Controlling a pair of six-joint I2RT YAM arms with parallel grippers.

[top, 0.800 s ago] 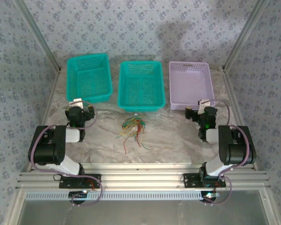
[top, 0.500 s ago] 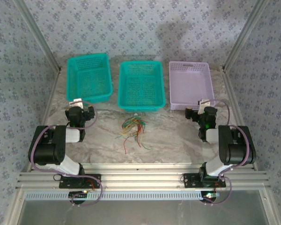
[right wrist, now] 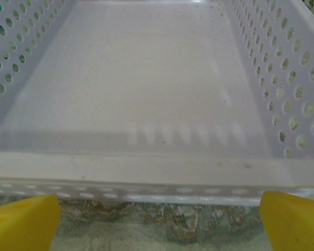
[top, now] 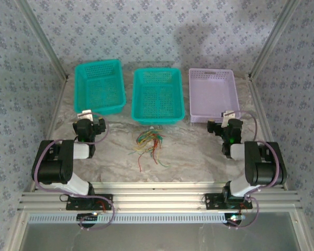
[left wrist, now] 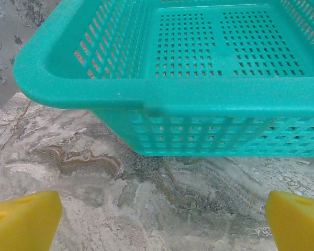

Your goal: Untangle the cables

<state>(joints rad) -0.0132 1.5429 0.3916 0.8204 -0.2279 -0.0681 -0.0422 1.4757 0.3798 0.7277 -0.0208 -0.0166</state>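
The cables (top: 149,144) lie tangled in the middle of the tabletop (top: 193,154), between the left end effector (left wrist: 157,225) and right end effector (right wrist: 157,222), both spread wide, likely ready to grab them.

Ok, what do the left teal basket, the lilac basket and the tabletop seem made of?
Left teal basket: moulded plastic, likely; slightly grainy matt rim, perforated walls.
Lilac basket: plastic too, smoother, faintly translucent, round holes.
Tabletop: marble-look, veined grey-brown; real stone or printed laminate, cannot tell.
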